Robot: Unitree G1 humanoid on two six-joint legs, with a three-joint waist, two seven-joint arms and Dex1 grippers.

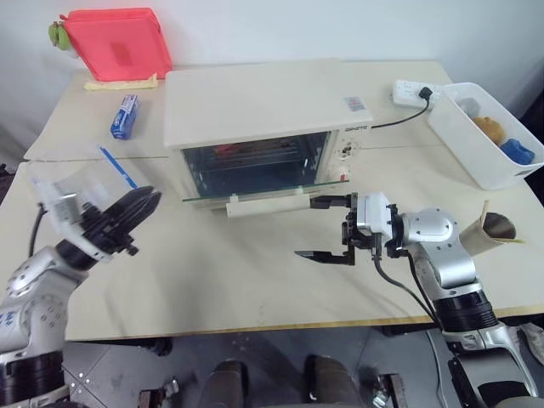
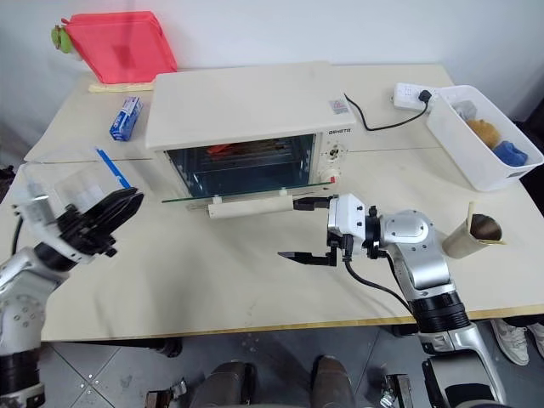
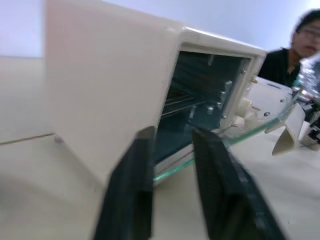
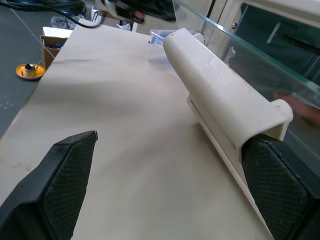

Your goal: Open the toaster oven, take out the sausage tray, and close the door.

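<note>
Jaws on my right gripper (image 1: 327, 228) stood wide apart, one fingertip just by the end of the handle (image 1: 268, 204), the other hanging over bare table (image 1: 238, 280); nothing held. My left gripper (image 1: 140, 208) sat off the oven's left side w/ fingers nearly together, a narrow gap between, empty.

Door (image 2: 242, 195) was partly open, at a slant. Toaster oven (image 1: 255, 102) sat mid-table; sausage tray (image 1: 255, 155) inside on the rack, something red on it.

Risks as I judged them: the right fingertip could clip the handle or press the glass edge and shove the oven back; a left reach past the door edge might snag.

Surface was pale wood, cluttered: red lidded box (image 1: 119, 41), white bin (image 1: 480, 136), power strip (image 1: 414, 90). White wall behind; a person (image 3: 295, 52) nearby.
</note>
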